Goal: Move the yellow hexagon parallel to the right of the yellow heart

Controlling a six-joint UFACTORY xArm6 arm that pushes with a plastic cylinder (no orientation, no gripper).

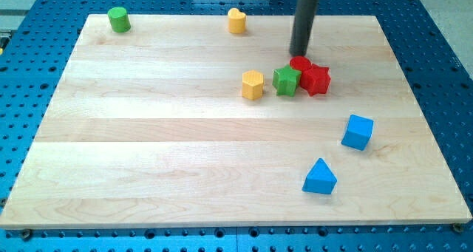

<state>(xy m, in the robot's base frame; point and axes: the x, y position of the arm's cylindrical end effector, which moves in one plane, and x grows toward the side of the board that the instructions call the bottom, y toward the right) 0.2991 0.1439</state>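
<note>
My tip (298, 55) is resting on the counter (148, 134) just above a small red block (299, 63) of unclear shape, which is touching the green star (286, 80) and red star (316, 79). There are no fingers on this rod. The yellow hexagon (253, 85) is sitting just left of the green star, well below the yellow heart (236, 21). A green cylinder (118, 19) is standing at the top left; a blue cube (358, 131) and blue triangle (319, 177) are lying at the lower right.
</note>
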